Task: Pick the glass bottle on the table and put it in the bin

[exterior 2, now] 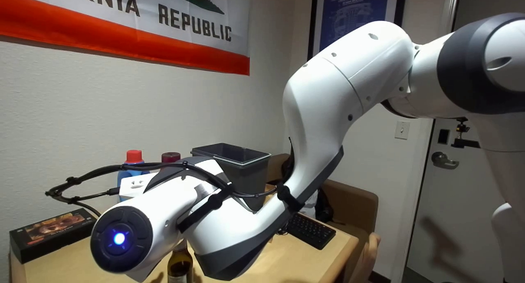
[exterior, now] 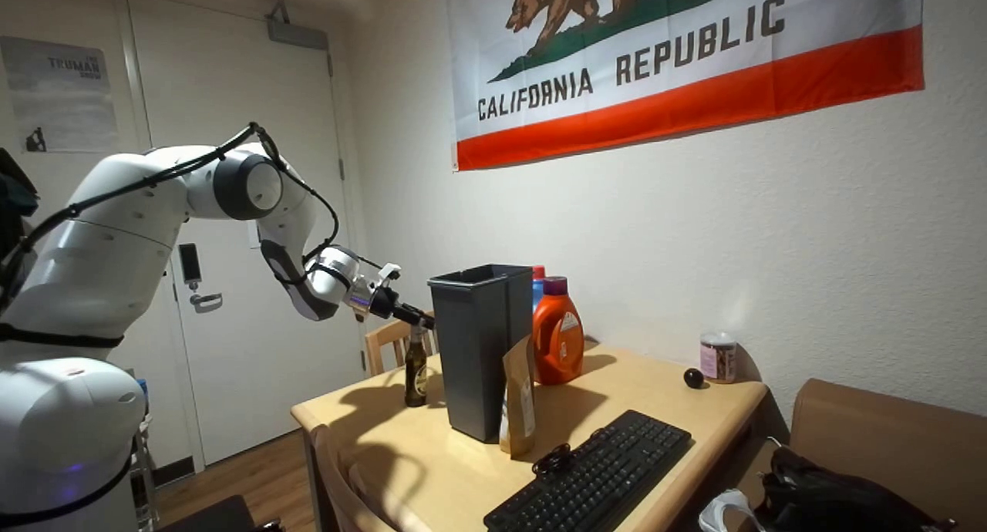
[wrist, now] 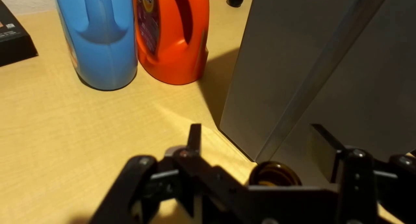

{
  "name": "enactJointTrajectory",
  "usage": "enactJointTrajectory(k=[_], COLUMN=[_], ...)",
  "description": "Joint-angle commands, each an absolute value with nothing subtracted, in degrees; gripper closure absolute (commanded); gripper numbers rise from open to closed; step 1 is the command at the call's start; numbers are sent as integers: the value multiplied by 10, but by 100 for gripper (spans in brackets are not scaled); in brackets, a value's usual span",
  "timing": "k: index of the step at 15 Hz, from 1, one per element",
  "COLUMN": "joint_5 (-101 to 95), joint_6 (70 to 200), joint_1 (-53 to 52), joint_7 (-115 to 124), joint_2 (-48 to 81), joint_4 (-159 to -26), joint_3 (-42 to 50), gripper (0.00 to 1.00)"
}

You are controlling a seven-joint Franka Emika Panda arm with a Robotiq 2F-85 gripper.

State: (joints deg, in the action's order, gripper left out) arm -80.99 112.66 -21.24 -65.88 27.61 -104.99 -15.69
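Observation:
The glass bottle stands upright on the table, beside the bin. Its dark amber body also shows below the arm in an exterior view. In the wrist view only the bottle's round mouth shows, between the spread fingers and partly covered by the gripper's base. My gripper is open, its fingers well apart and not touching the bottle. In an exterior view the gripper is at the height of the bottle's top, close to the bin's side. The bin stands upright just past the fingers.
An orange jug and a blue jug stand behind the bin. A brown paper bag leans by the bin, near a black keyboard. A black box, a jar and a black ball are also on the table.

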Motion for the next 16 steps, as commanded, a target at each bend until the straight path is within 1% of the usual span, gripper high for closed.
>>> enactJointTrajectory(k=[1, 10, 16], joint_5=[-819, -791, -783], joint_6=[1130, 1098, 1095], joint_1=[-212, -244, -246], joint_7=[-644, -659, -654], joint_2=[252, 258, 254], joint_4=[-1075, -1077, -1094], joint_3=[-161, -191, -193], gripper=[0, 0, 0])
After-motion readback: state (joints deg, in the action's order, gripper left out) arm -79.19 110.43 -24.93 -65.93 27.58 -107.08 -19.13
